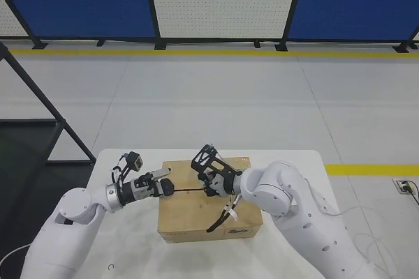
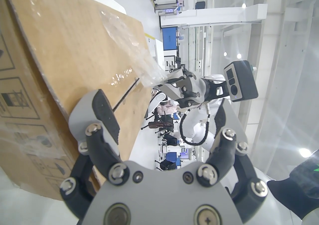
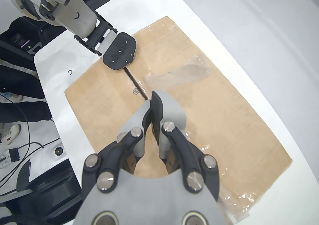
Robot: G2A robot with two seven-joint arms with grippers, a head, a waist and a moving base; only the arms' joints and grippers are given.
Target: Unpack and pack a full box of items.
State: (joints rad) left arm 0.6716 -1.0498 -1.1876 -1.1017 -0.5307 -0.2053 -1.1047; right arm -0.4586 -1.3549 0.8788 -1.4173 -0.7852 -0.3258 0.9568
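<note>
A closed cardboard box [image 1: 195, 217] [image 2: 62, 49] [image 3: 211, 123] lies on the white table [image 1: 126, 240]. A strip of clear tape [image 3: 179, 73] [image 2: 135, 49] is partly peeled up from the box's top beside the centre seam. My right gripper [image 3: 151, 102] [image 1: 209, 186] [image 2: 165, 80] is shut on the free end of that strip, just above the seam. At the box's edge by the seam's end, my left gripper [image 2: 164, 116] [image 1: 165, 187] stands open and holds nothing; one of its pads [image 3: 119, 55] lies over the box's rim.
The box fills most of the table's middle, with wide white margins [image 3: 199, 11] at its left and right. A small hook-shaped mark [image 3: 70, 72] sits on the table near the left arm. A black cable [image 1: 221, 219] from the right arm trails over the box top.
</note>
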